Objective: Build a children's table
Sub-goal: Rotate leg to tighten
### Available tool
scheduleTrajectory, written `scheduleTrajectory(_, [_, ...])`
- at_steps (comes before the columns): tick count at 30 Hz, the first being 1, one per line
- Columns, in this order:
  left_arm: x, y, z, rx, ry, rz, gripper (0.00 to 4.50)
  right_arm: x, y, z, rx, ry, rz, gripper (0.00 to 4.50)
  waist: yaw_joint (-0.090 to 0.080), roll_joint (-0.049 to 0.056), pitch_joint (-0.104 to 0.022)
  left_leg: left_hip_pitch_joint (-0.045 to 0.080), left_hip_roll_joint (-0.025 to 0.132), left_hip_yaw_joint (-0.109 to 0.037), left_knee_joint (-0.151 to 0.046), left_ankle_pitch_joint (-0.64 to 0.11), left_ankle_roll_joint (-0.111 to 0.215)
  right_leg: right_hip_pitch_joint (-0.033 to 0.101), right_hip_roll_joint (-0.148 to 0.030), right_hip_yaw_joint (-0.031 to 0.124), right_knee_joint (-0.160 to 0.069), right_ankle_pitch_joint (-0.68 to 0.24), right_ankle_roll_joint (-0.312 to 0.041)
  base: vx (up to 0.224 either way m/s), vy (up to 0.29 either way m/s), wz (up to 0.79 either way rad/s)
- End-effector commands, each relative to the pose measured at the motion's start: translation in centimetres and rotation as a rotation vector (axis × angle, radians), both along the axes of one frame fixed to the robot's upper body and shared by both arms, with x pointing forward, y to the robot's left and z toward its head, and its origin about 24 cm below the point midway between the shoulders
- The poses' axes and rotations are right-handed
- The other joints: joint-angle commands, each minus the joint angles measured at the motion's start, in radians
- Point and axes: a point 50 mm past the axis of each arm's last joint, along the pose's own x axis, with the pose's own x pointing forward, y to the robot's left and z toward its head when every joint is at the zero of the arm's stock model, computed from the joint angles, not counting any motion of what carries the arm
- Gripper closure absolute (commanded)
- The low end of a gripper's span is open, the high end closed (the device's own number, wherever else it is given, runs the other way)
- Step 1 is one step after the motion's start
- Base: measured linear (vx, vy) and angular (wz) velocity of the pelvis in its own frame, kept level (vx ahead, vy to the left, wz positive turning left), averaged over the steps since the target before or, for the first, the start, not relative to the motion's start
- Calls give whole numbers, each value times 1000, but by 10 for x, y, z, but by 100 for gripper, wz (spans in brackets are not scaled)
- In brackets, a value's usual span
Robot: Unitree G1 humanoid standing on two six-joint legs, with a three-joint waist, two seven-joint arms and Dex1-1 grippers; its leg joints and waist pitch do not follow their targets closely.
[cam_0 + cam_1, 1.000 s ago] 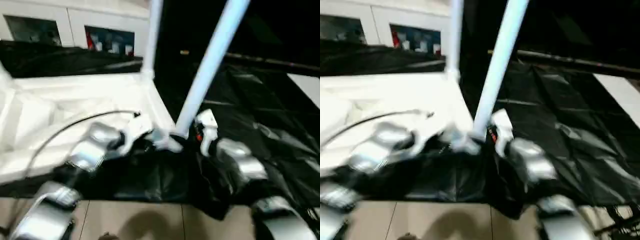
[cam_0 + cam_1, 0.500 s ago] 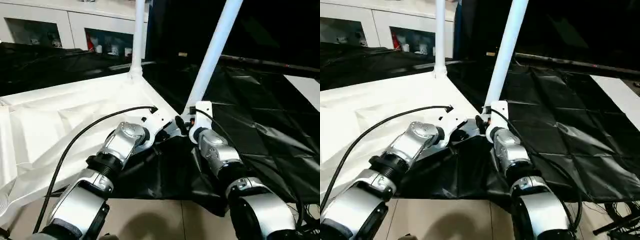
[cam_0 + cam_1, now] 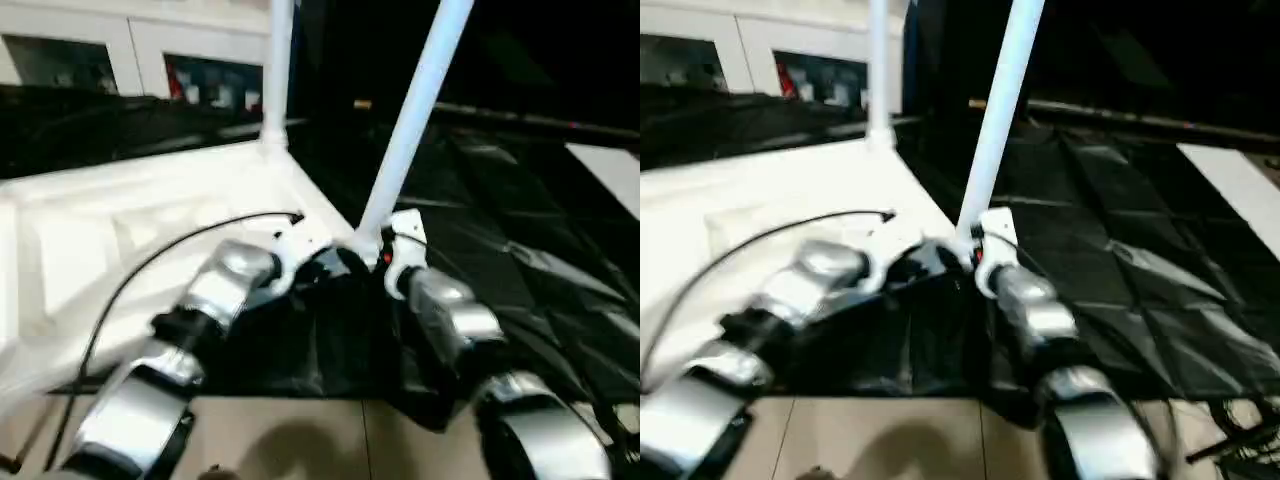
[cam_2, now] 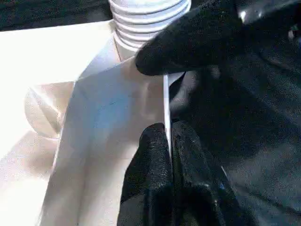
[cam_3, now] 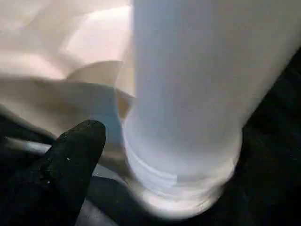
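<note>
Left wrist view — left gripper [image 4: 168,141] pinching tabletop [image 4: 108,122] rim

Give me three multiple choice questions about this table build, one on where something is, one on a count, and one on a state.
1. Where is the leaning leg's threaded foot?
A. at the tabletop's near corner
B. flat on the floor
C. on the cabinet

2. How many legs in view rise from the tabletop?
A. none
B. two
C. four

3. What is the left gripper doing?
A. hanging open
B. pinching the tabletop's edge
C. holding a cable

Answers: 1 A, its foot meets that corner. 2 B, the far leg plus the leaning one. 3 B, its fingers close on the thin white rim.
</note>
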Motion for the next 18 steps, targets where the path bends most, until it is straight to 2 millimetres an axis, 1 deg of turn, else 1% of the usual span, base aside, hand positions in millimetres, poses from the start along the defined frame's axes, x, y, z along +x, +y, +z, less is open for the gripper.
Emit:
scheduleTrajectory(1, [-17, -9, -1, -67, 40, -185, 450, -6, -9, 11, -32, -29, 147, 5, 8, 14, -61, 10, 7, 8, -57, -280, 16, 41, -53, 41, -91, -232, -151, 62, -6, 8])
scheduleTrajectory(2, [-19, -8, 1, -78, 44, -217, 450, -9, -12, 13, -34, -31, 181, 5, 7, 11, -61, 5, 7, 11, -54, -256, 21, 42, -53, 44, -85, -195, -159, 62, -6, 8])
scheduleTrajectory(3, [-20, -8, 1, -80, 45, -223, 450, -9, -12, 13, -35, -31, 188, 5, 7, 11, -62, 2, 6, 11, -54, -235, 25, 47, -51, 43, -80, -158, -169, 65, 4, 3])
scheduleTrajectory(4, [-27, -4, 5, -87, 53, -293, 450, -16, -19, 20, -34, -52, 280, 5, 7, 11, -64, 1, 5, 14, -51, -203, 32, 46, -48, 42, -73, -99, -182, 60, 10, -2])
scheduleTrajectory(5, [-31, -1, 6, -76, 65, -321, 450, -19, -23, 23, -37, -63, 315, 5, 14, 12, -67, -1, 7, 11, -50, -170, 41, 56, -51, 41, -64, -39, -191, 60, 10, -2])
scheduleTrajectory(6, [-34, 3, 6, -65, 74, -347, 450, -21, -26, 26, -38, -69, 344, 5, 14, 11, -67, -1, 6, 13, -48, -148, 49, 56, -46, 40, -59, 10, -202, 59, 12, -2])
scheduleTrajectory(7, [-37, 6, 7, -56, 81, -372, 450, -23, -29, 28, -40, -66, 371, 5, 15, 12, -68, 2, 6, 15, -45, -141, 55, 53, -46, 41, -58, 29, -209, 54, 12, -1])
scheduleTrajectory(8, [-39, 8, 8, -50, 85, -390, 450, -25, -31, 30, -41, -61, 392, 5, 13, 11, -68, 2, 4, 16, -44, -130, 63, 55, -44, 41, -55, 51, -221, 54, 12, -1])
scheduleTrajectory(9, [-41, 9, 8, -47, 91, -397, 450, -27, -32, 30, -44, -52, 412, 5, 15, 11, -67, 4, 4, 18, -44, -129, 64, 53, -44, 41, -56, 49, -226, 0, 0, 0])
scheduleTrajectory(10, [-43, 11, 9, -47, 97, -410, 450, -30, -33, 30, -55, -40, 454, 5, 16, 12, -64, 5, 5, 17, -46, -146, 60, 54, -46, 41, -59, 17, -224, 0, 0, 0])
scheduleTrajectory(11, [-43, 11, 9, -47, 97, -410, 450, -30, -33, 30, -55, -40, 454, 5, 17, 12, -63, 6, 5, 17, -47, -157, 56, 54, -47, 41, -61, -4, -220, 0, 0, 0])
scheduleTrajectory(12, [-45, 14, 11, -48, 107, -425, 450, -35, -33, 29, -72, -23, 516, 5, 17, 9, -61, 7, 7, 18, -49, -182, 49, 52, -49, 42, -66, -48, -211, 0, 0, 0])
scheduleTrajectory(13, [-46, 15, 11, -47, 108, -430, 450, -37, -32, 29, -79, -14, 544, 5, 19, 11, -60, 7, 8, 17, -50, -194, 42, 53, -51, 42, -68, -73, -205, 0, 0, 0])
scheduleTrajectory(14, [-46, 16, 12, -47, 109, -430, 450, -38, -31, 29, -84, -10, 559, 5, 18, 9, -57, 7, 9, 16, -52, -218, 33, 50, -52, 42, -72, -118, -194, 0, 0, 0])
scheduleTrajectory(15, [-46, 16, 12, -47, 109, -430, 450, -37, -30, 28, -89, -9, 566, 5, 18, 11, -56, 9, 9, 16, -53, -235, 28, 47, -52, 42, -75, -144, -191, 0, 0, 0])
scheduleTrajectory(16, [-46, 16, 13, -48, 109, -431, 450, -37, -29, 28, -91, -8, 569, 5, 17, 10, -53, 9, 9, 15, -55, -268, 14, 45, -54, 43, -81, -211, -175, 0, 0, 0])
scheduleTrajectory(17, [-46, 16, 13, -49, 108, -431, 450, -37, -28, 28, -95, -9, 579, 5, 18, 8, -54, 9, 9, 14, -56, -275, 7, 45, -56, 43, -82, -237, -165, 0, 0, 0])
scheduleTrajectory(18, [-46, 16, 14, -50, 108, -430, 450, -37, -27, 28, -96, -8, 587, 5, 18, 8, -55, 10, 9, 13, -56, -275, 5, 44, -55, 43, -82, -240, -162, 0, 0, 0])
